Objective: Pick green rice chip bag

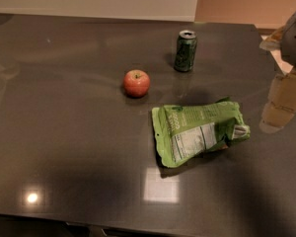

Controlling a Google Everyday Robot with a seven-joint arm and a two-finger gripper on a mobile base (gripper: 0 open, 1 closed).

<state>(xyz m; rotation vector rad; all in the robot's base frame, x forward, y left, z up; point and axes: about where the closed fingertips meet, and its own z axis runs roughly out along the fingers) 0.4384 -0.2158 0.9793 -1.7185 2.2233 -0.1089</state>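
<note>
The green rice chip bag (197, 133) lies flat on the dark table (64, 132), right of centre, crinkled, with its white nutrition label facing up. My gripper (283, 100) hangs at the right edge of the camera view, above the table and to the right of the bag. It is apart from the bag and holds nothing that I can see.
A red apple (136, 83) sits up and to the left of the bag. A small dark green soda can (185, 51) stands upright behind the bag. The table's front edge runs along the bottom, and a pale wall lies beyond its far edge.
</note>
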